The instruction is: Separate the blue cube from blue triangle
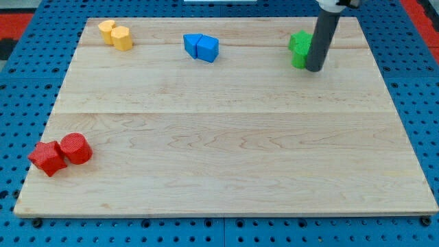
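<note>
The blue cube and the blue triangle sit touching each other near the view's top, left of centre, the triangle on the left. My tip is far to their right, near the view's top right, right beside the green blocks.
Two yellow blocks sit at the view's top left. A red star-like block and a red cylinder sit at the bottom left. The wooden board lies on a blue pegboard.
</note>
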`<action>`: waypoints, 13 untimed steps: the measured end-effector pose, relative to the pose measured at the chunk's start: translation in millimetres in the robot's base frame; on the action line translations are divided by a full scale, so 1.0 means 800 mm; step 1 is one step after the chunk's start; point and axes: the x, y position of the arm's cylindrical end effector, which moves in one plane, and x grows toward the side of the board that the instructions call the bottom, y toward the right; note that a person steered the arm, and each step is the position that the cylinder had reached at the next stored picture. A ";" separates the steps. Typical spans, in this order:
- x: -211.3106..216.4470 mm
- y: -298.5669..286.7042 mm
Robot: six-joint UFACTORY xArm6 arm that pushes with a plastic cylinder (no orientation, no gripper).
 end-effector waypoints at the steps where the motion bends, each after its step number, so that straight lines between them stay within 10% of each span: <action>1: -0.050 -0.007; 4: -0.105 0.027; 7: 0.047 0.130; 13: 0.067 0.082</action>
